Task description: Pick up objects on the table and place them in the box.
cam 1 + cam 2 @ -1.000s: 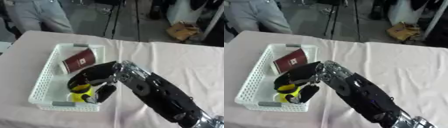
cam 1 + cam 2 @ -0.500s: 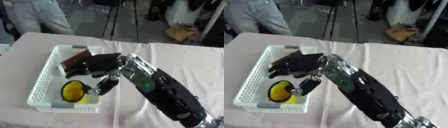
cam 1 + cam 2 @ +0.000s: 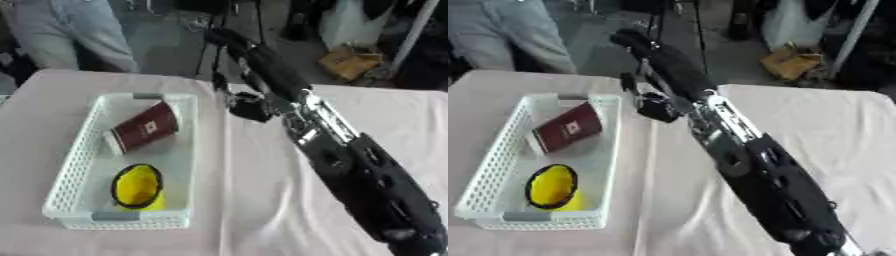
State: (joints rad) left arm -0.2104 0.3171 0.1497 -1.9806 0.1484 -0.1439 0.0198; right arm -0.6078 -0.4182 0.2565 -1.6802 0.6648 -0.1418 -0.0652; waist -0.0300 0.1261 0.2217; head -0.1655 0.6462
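From where I sit, the job looks close to finished. The white basket (image 3: 194, 150) on the left of the desk (image 3: 254, 210) holds two things: a dark red paper cup (image 3: 144, 126) lying tilted toward the far end, and a round yellow piece with a dark rim (image 3: 136, 186) at the near end, apart from the cup. Both are fully inside the walls, nothing hanging over the rim.

My right hand (image 3: 267, 70) is raised well above the desk, out past the basket's far right corner, with the arm running back to the lower right of the view. It has hold of nothing that I can see. The fingers reach up and away from the camera and look straightened, but they blur against the dark background, so I won't swear to exactly how far they are spread. The left hand shows in neither view.

As for what's left: on the cloth beside the basket and to the right I can see no further object waiting to be picked up. My arm hides a strip of the desk, so something could lie under it. If not, I'd judge the picking done.
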